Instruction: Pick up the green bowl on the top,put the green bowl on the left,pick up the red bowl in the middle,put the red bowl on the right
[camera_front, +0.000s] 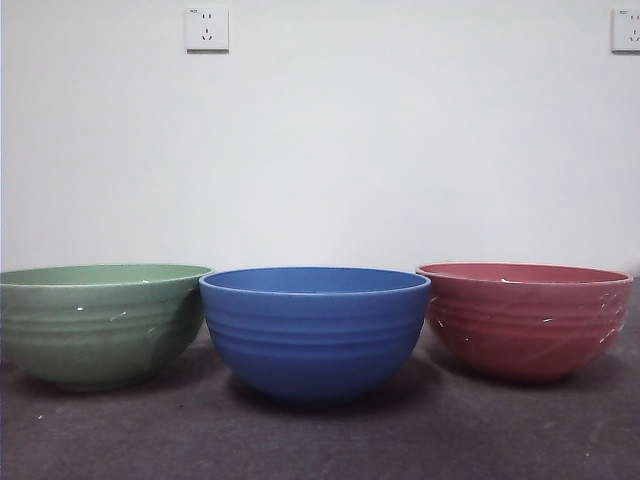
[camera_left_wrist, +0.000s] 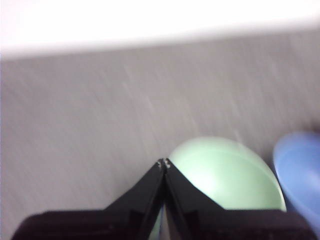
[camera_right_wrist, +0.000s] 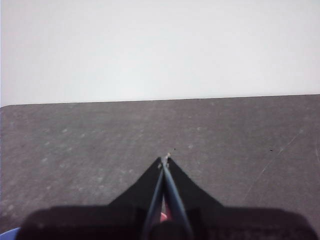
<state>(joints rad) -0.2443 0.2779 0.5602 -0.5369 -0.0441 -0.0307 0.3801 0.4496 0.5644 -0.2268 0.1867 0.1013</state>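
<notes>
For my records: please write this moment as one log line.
green bowl left | blue bowl middle | red bowl right | both grippers shut, empty

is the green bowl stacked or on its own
On its own: the ribbed sage-green bowl stands upright on the table, left of the blue bowl.

Bowls: three in all, one of each colour, namely one green bowl (camera_front: 95, 325), one blue bowl (camera_front: 314, 331), one red bowl (camera_front: 524, 320). Wall sockets: two, one socket (camera_front: 207, 29) at upper left, a second socket (camera_front: 627, 30) cut by the right edge. Table (camera_front: 320, 435): one, dark grey. Hands: two, one left hand (camera_left_wrist: 164, 163), one right hand (camera_right_wrist: 164, 161).
</notes>
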